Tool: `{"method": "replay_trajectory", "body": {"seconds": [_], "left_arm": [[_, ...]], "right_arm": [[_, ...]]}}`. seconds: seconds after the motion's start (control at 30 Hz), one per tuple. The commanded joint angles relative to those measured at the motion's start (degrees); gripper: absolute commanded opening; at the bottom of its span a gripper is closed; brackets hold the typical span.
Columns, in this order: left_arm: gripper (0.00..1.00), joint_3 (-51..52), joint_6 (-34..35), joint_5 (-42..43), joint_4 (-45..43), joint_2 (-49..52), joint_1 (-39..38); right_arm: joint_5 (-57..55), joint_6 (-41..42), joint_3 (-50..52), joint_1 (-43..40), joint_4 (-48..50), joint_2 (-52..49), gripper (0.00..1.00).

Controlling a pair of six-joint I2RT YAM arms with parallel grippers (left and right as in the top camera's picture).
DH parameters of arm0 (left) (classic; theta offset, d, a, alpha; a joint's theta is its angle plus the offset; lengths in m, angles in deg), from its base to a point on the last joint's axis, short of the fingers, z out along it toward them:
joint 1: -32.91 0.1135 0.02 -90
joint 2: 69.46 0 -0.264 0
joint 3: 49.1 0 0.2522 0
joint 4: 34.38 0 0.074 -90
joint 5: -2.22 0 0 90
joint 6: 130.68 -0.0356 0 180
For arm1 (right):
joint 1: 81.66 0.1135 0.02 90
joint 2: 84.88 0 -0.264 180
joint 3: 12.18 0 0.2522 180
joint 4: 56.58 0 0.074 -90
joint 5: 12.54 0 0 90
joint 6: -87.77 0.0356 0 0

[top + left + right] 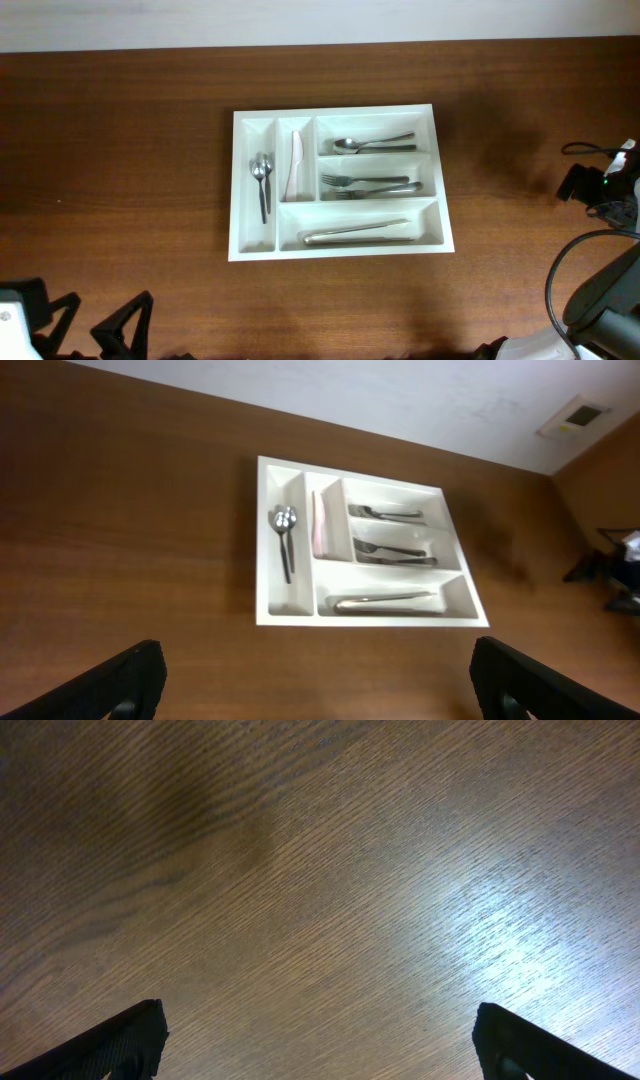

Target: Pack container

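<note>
Overhead: spotting the container (340, 109) mid-table, ahead and to the right of the left gripper (95, 325), well apart, long side lying crosswise.

Left wrist: left gripper (325, 690) spread wide, holding nothing, container (400, 618) straight ahead, slightly skewed.

Right wrist: right gripper (320, 1040) spread wide too, just bare table (320, 870) below, so guessing the left arm's better aimed.

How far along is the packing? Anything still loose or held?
Done, apparently: all five compartments of the container hold utensils, including spoons, forks and knives. In hand: nothing; left gripper and right gripper are open, away from it. Left: no loose cutlery shows on the table, so likely nothing.
</note>
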Motion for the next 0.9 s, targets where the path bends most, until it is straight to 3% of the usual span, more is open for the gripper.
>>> {"method": "replay_trajectory", "body": {"seconds": [0.0, 0.2, 0.3, 0.4, 0.5, 0.6, 0.7, 0.8, 0.87], "left_arm": [[0.99, 1.6, -0.5, -3.1, -0.4, -0.1, -0.3], [0.99, 10.3, -4.7, -3.6, -5.3, -0.1, -0.3], [0.99, 16.3, -14.8, -1.5, -14.4, -0.1, -0.3], [0.99, 24.4, -29.7, 2.1, -28.3, -0.1, -0.3], [0.99, 30.6, -36.4, 3.3, -34.9, -0.1, 0.0], [0.99, 39.1, -38.6, 4.2, -40.2, -0.4, 5.3], [0.99, 46.1, -45.9, 12.2, -47.9, -1.9, 12.2], [0.99, 55.6, -56.6, 26.9, -60.2, -6.0, 21.7], [0.99, 62.1, -58.6, 32.3, -67.3, -9.5, 27.1]], "right_arm": [[0.1, 0.5, -0.1, -0.1, 0.0, 0.9, 0.99], [0.1, 0.5, -0.1, -0.1, 0.0, 0.9, 0.99], [0.1, 0.5, -0.1, -0.1, 0.0, 0.9, 0.99], [0.1, 0.5, -0.1, -0.1, 0.0, 0.9, 0.99], [0.1, 0.5, -0.1, -0.1, 0.0, 0.9, 0.99], [0.1, 0.5, -0.1, -0.1, 0.0, 0.9, 0.99], [0.1, 0.5, -0.1, -0.1, 0.0, 0.9, 0.99], [0.1, 0.5, -0.1, -0.1, 0.0, 0.9, 0.99], [0.1, 0.5, -0.1, -0.1, 0.0, 0.9, 0.99]]}}
